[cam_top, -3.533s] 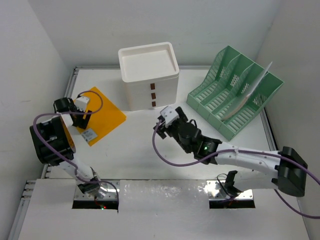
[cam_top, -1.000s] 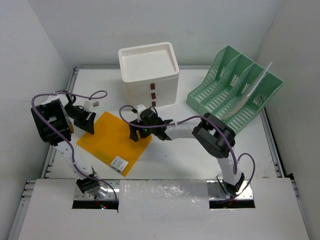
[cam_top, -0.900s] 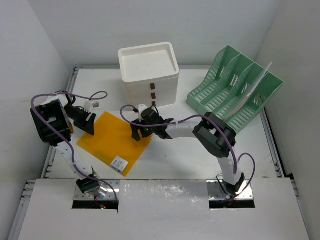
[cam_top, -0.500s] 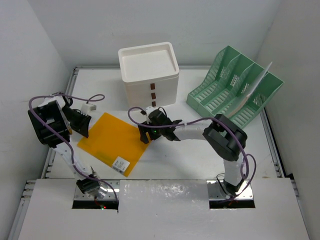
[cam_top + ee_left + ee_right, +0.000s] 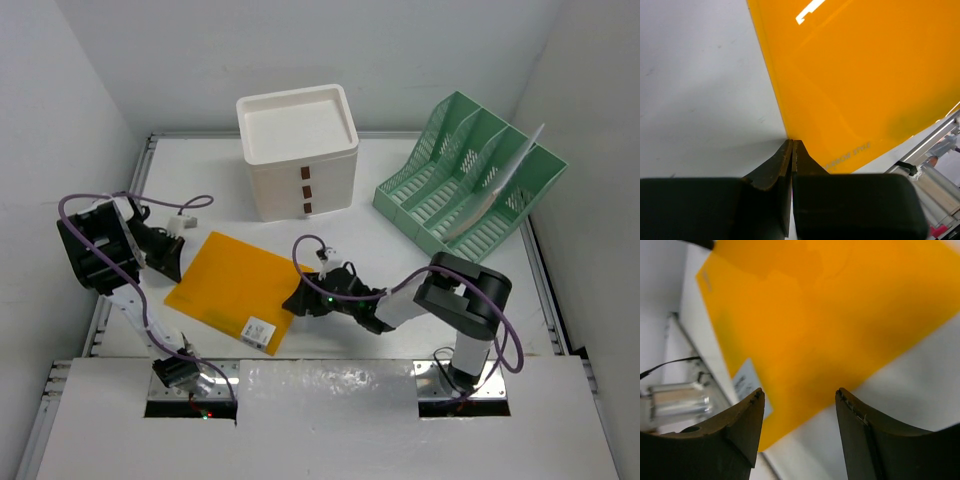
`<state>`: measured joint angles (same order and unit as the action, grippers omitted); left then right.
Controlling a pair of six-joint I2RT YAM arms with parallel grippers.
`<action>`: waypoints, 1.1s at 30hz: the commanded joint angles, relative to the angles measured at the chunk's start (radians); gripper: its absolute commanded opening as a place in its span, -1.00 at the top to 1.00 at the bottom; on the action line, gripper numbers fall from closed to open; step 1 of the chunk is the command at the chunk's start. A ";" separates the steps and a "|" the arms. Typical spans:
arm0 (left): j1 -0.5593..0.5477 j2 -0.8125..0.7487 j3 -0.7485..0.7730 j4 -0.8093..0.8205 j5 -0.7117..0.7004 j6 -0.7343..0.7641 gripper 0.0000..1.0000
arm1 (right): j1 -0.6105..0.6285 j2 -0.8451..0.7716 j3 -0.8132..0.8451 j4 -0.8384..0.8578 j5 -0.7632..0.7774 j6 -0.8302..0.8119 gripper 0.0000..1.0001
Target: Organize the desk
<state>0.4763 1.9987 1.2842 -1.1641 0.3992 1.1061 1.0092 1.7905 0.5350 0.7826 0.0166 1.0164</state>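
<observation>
Orange folder (image 5: 235,285) flat on desk (image 5: 400,230). Your left hand (image 5: 791,142) closed at left edge; right hand (image 5: 799,392) part open over right corner.

End effector (image 5: 791,148) fingers closed together, tips pinching the near corner of the orange folder (image 5: 860,75) on the white tabletop (image 5: 700,90).

Bright, even light comes down from above, so the large flat white tabletop (image 5: 400,270) looks nearly washed out and its shadows stay soft and short. The overhead view is sharp throughout. Up close, the glossy flat orange plastic folder (image 5: 865,75) carries a small white glare streak. Grey shadow pools beside the left gripper (image 5: 792,145), which looms dark and blurred, as does the right gripper (image 5: 799,392)
</observation>
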 commanded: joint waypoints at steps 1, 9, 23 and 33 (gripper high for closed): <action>0.001 -0.057 -0.014 -0.013 0.069 0.031 1.00 | 0.043 0.036 -0.012 0.194 -0.004 0.171 -0.14; 0.001 -0.077 -0.029 0.052 0.073 -0.043 1.00 | 0.066 0.035 -0.046 0.179 -0.001 0.248 -0.09; 0.113 -0.098 -0.175 0.198 0.121 -0.140 1.00 | 0.078 -0.012 -0.092 0.087 0.083 0.252 -0.13; 0.122 -0.124 -0.244 0.199 0.148 -0.103 1.00 | 0.080 0.173 0.043 0.202 -0.012 0.315 -0.11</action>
<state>0.6048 1.8584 1.0790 -0.9733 0.5095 0.9722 1.0771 1.9072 0.5003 1.0012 0.0380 1.3365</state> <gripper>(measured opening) 0.004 0.556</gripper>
